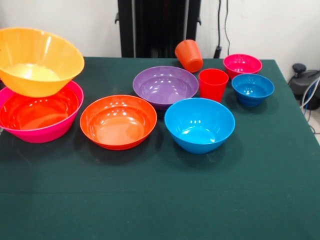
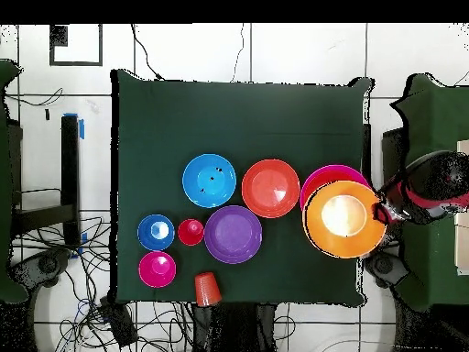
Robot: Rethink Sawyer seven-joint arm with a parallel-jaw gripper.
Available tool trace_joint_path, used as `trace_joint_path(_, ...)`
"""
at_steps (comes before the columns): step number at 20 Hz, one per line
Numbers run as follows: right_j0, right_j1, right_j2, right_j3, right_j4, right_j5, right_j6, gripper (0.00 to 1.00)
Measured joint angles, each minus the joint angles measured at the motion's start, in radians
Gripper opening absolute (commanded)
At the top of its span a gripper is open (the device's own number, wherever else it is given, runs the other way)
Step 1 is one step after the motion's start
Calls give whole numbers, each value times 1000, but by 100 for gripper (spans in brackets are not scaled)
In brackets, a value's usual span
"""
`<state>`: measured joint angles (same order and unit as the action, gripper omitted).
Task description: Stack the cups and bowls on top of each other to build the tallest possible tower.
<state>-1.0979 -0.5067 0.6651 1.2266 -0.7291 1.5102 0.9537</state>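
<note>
Front view, left to right. Big yellow-orange bowl [image 1: 37, 60] was held tilted in the claw above the big pink bowl [image 1: 40, 114] at the table's left edge; a red-orange lining showed inside the pink one, probably a shallow bowl already nested. This was the only start of a tower.

Still loose on the green table [image 1: 160, 200]: red-orange bowl [image 1: 118, 121], purple bowl [image 1: 165, 86], medium blue bowl [image 1: 199, 124], orange cup [image 1: 189, 55] lying on its side at the far edge, red cup [image 1: 213, 84] upright, small magenta bowl [image 1: 242, 65], small blue bowl [image 1: 252, 89].

Judged: early stage, most pieces unstacked.

The robot arm reached in at the overhead's right edge, just beside the pile. Robot arm and its claw appeared only in the overhead view; claw closed.
</note>
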Motion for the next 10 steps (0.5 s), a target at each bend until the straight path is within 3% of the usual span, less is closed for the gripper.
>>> trace_joint_path(10, -9, 81, 20, 3, 14, 0, -10, 0)
